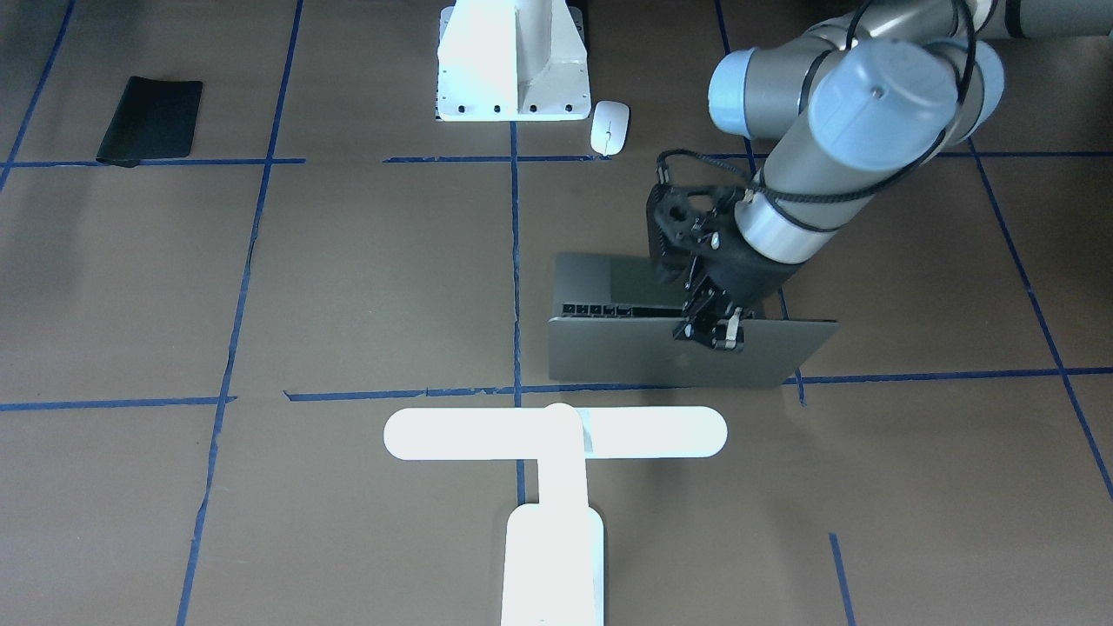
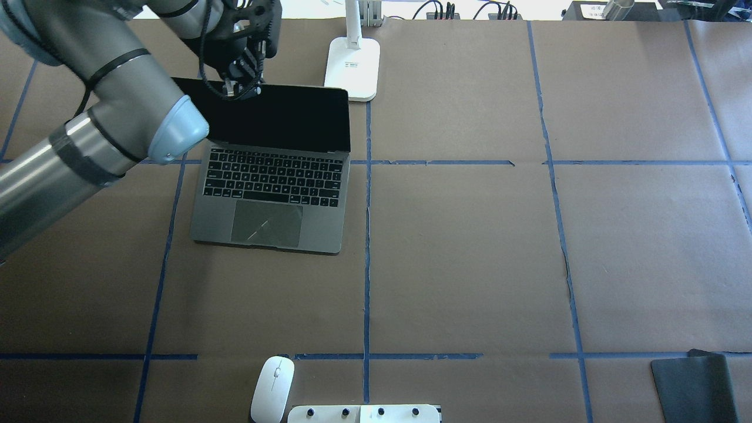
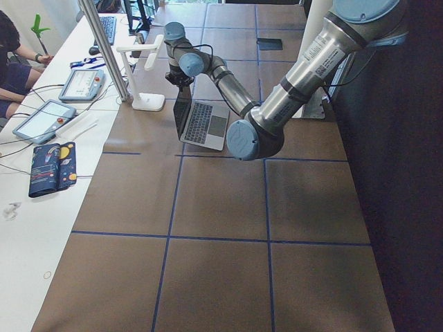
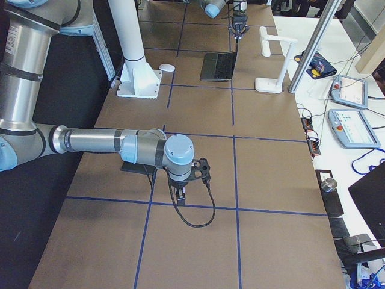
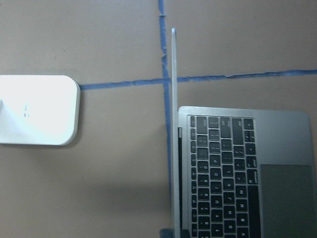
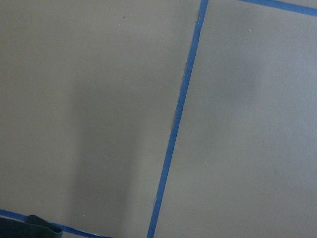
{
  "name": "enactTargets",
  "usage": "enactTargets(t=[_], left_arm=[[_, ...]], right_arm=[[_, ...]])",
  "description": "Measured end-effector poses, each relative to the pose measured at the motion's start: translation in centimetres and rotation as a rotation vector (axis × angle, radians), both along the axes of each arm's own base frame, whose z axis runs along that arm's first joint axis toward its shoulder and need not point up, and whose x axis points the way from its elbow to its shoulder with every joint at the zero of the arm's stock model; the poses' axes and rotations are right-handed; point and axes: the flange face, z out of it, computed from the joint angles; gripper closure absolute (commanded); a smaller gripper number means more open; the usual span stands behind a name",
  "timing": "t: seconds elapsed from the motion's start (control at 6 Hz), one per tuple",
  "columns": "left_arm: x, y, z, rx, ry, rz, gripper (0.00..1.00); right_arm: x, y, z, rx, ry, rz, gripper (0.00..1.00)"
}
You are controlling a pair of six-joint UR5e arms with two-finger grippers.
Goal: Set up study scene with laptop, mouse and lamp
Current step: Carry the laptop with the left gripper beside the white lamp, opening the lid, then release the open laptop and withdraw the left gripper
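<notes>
Nearest the robot, the mouse [image 2: 272, 389] lies untouched just beside the white pedestal [image 2: 364, 413], with a black pad [image 2: 696, 385] well apart at the table's [image 2: 470, 264] right-hand end. The right gripper [image 4: 180, 194] hangs low over bare paper near that pad, and whether its jaws are open or closed cannot be told. Mid-table on the robot's left sits the laptop [image 2: 270, 182], keyboard facing the robot and lid raised to about upright. The left gripper [image 1: 709, 335] meets the lid's top edge, its jaws apparently pinched closed on it. The step in hand looks like opening the screen. Doing it well likely means carrying the pinch along an arc about the hinge rather than pushing straight back, which could slide the base or lift its front. A light grip and a stop a little past upright should do before letting go. Just beyond the lid stands the lamp [image 1: 561, 435], its base near the lid's far corner, so the backward swing has little room.
</notes>
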Motion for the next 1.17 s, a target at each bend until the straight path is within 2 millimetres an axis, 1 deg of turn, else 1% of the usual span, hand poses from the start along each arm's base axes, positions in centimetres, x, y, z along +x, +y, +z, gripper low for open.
enactTargets(t=[0.17,0.33,0.5,0.67,0.83,1.0,1.17], left_arm=[[1.2,-1.6,-0.2,-0.014,0.011,-0.023,1.0],[2.0,-2.9,0.4,-0.035,0.024,-0.055,0.96],[2.4,-3.5,1.0,-0.048,0.029,-0.071,0.79],[2.5,-3.8,1.3,-0.055,0.031,-0.078,0.4],[2.4,-3.8,1.2,-0.056,0.035,-0.082,0.15],[1.8,-3.9,0.9,-0.054,0.041,-0.088,0.05],[0.0,-4.3,0.9,-0.057,0.052,-0.098,0.03]], right_arm=[[0.0,0.0,0.0,0.0,0.0,0.0,0.0],[0.0,0.0,0.1,-0.002,0.0,0.0,0.0],[0.0,0.1,0.1,-0.003,0.0,0.0,0.0],[0.0,0.1,0.2,-0.005,0.0,0.0,0.0],[0.0,0.1,0.2,-0.006,0.0,0.0,0.0],[0.0,0.2,0.3,-0.007,0.0,0.0,0.0],[0.0,0.2,0.3,-0.007,0.0,0.0,0.0]])
